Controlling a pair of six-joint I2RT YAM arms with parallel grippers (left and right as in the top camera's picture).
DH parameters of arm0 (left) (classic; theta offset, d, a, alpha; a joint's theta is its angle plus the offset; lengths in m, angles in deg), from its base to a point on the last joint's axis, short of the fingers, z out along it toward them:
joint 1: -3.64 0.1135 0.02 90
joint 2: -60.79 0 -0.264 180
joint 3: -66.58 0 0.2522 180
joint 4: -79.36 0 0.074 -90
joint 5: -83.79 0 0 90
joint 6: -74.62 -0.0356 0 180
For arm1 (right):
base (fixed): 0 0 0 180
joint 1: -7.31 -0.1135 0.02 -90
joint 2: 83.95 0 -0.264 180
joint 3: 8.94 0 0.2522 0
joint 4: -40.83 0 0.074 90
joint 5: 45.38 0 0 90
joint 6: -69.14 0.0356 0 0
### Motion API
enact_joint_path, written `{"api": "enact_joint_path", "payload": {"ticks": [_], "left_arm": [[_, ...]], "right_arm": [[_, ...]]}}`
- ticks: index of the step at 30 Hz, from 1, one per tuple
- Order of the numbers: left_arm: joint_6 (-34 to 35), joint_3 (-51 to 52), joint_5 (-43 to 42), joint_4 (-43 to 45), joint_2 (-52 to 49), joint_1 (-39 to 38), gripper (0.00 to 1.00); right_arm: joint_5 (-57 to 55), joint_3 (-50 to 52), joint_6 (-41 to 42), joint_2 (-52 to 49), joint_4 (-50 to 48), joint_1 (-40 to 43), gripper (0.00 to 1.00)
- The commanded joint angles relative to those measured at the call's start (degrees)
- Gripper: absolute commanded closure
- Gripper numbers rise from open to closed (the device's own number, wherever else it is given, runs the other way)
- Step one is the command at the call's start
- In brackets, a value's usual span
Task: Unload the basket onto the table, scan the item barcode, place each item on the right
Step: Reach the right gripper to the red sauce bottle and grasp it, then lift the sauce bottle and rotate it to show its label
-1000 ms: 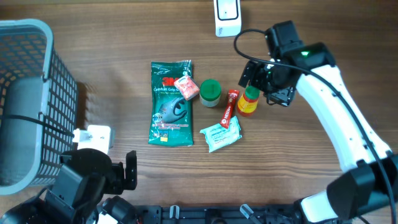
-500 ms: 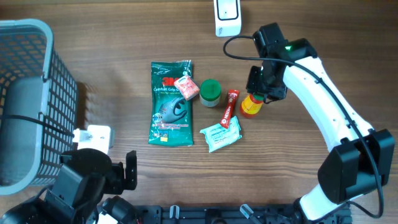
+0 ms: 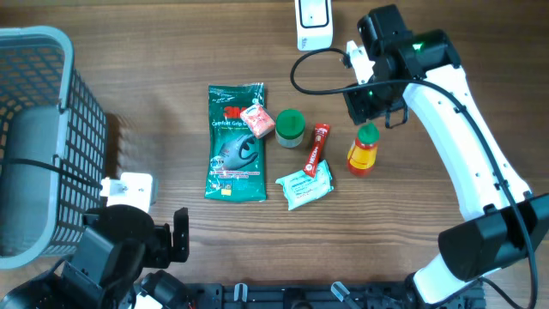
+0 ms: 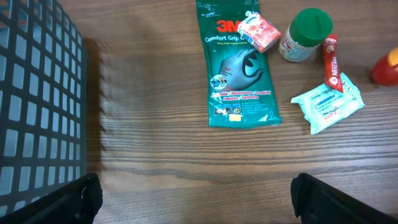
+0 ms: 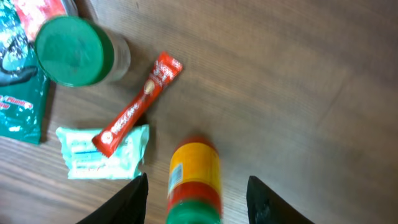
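Overhead view, right end effector [image 3: 376, 112] with jaws apart, gripping nothing, orange bottle [image 3: 363, 152] on tabletop [image 3: 171, 51] just at its 6 o'clock, green cap nearest, left end effector [image 4: 196, 186] spread wide, holding nothing.

Wooden table [image 3: 154, 77] bears glove packet [image 3: 236, 142], green-lidded jar [image 3: 290, 126], red sachet [image 3: 317, 148], wipes [image 3: 305, 186].

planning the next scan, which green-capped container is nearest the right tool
The orange bottle, right beside the right tool; the jar sits farther left, past the red sachet.
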Motion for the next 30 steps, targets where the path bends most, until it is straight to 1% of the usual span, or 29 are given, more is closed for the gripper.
{"api": "enact_joint_path", "payload": {"ticks": [1,3,4,5,6,7,8,10,12,14,16,18,19,21,24,26,30], "left_arm": [[0.74,-0.13,0.52,0.11,0.31,0.2,0.0],[0.74,-0.13,0.52,0.11,0.31,0.2,0.0],[0.72,-0.13,0.52,0.11,0.31,0.2,0.0],[0.72,-0.13,0.52,0.11,0.31,0.2,0.0],[0.74,-0.13,0.52,0.11,0.31,0.2,0.0],[0.72,-0.13,0.52,0.11,0.31,0.2,0.0],[0.72,-0.13,0.52,0.11,0.31,0.2,0.0],[0.74,-0.13,0.52,0.11,0.31,0.2,0.0],[0.74,-0.13,0.52,0.11,0.31,0.2,0.0],[0.74,-0.13,0.52,0.11,0.31,0.2,0.0],[0.74,-0.13,0.52,0.11,0.31,0.2,0.0],[0.74,-0.13,0.52,0.11,0.31,0.2,0.0],[0.72,-0.13,0.52,0.11,0.31,0.2,0.0],[0.74,-0.13,0.52,0.11,0.31,0.2,0.0],[0.74,-0.13,0.52,0.13,0.31,0.2,0.0],[0.74,-0.13,0.52,0.11,0.31,0.2,0.0],[0.74,-0.13,0.52,0.11,0.31,0.2,0.0]], "right_arm": [[-2.51,-0.76,-4.44,-0.57,-2.89,0.24,0.46],[-2.49,-0.76,-4.26,-0.57,-3.58,0.24,0.3],[-2.47,-0.76,-2.69,-0.57,-3.61,0.24,0.16],[-2.58,-0.76,-0.44,-0.57,-3.61,0.24,0.12],[-2.86,-0.76,1.7,-0.57,-3.58,0.24,0.1],[-3.23,-0.79,4.48,-0.48,-3.56,0.24,0.03],[-3.8,-0.79,9.09,-0.33,-3.58,0.24,0.01],[-4.0,-0.79,17.4,-0.26,-3.54,0.24,0.0],[-4.02,-0.76,20.52,-0.28,-3.78,0.24,0.0],[-4.04,-0.55,19.37,-0.42,-5.25,0.24,0.0],[-4.5,0.35,14.47,-0.61,-7.5,0.26,0.0],[-7.54,2.4,10.69,-0.76,-10.75,0.26,0.0],[-9.73,3.91,10.12,-0.76,-12.85,0.31,0.01],[-9.57,5.62,10.88,-0.76,-14.47,0.59,0.0],[-3.8,9.2,6.62,-0.85,-19.15,2.32,0.0],[-2.25,11.8,6.73,-1.33,-21.22,4.24,0.0],[10.03,13.18,6.49,-4.68,-22.1,8.66,0.0]]}}
